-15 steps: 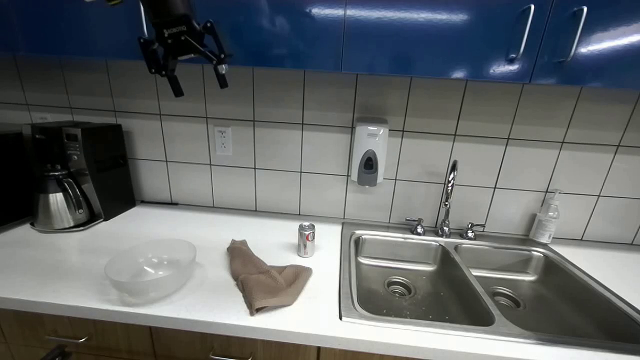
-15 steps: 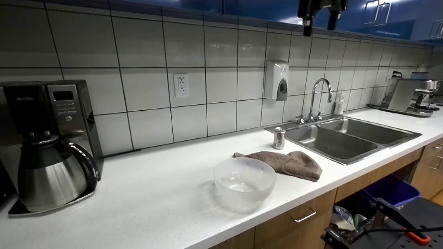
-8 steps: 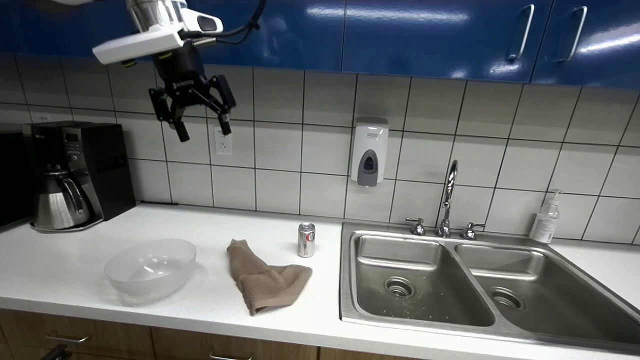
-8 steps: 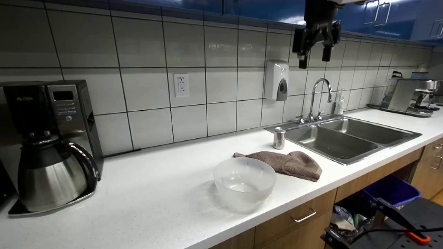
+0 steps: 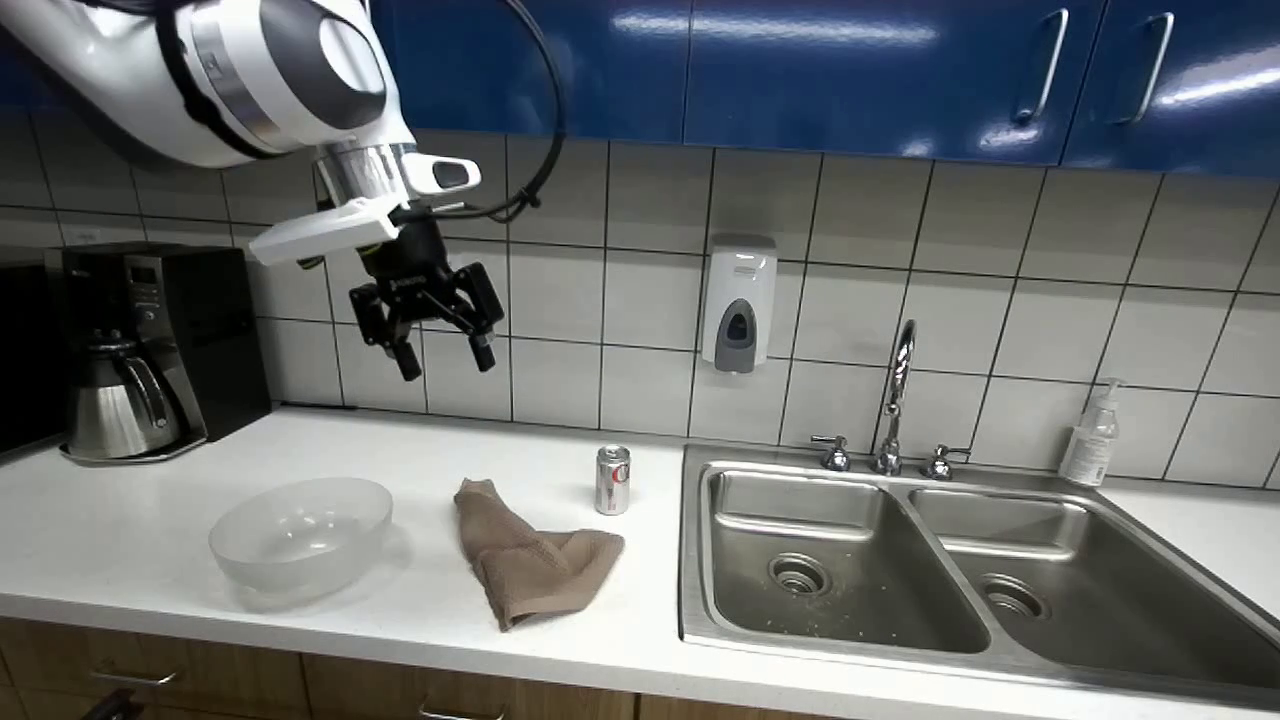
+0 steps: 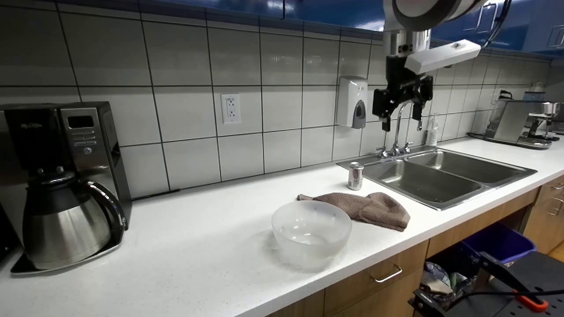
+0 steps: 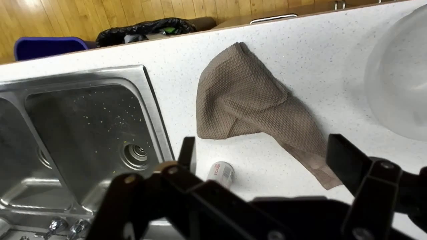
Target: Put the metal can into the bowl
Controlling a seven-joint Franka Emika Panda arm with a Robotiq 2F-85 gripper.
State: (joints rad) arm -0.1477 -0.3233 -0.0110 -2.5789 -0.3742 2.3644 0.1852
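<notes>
1. The gripper [image 5: 446,362] hangs above the counter [image 5: 430,450], released, its jaws spread apart.
2. In both exterior views the metal can [image 5: 613,480] stands upright beyond the brown cloth [image 5: 540,575], left of the sink [image 5: 693,560]; in the wrist view the gripper hides part of it.
3. The bowl [image 5: 290,570] sits left of the cloth, cut off in the wrist view.
4. At far right, a silver machine [image 6: 511,123] shows only in an exterior view; the blue-purple bin [image 6: 498,242] shows there and in the wrist view.
</notes>
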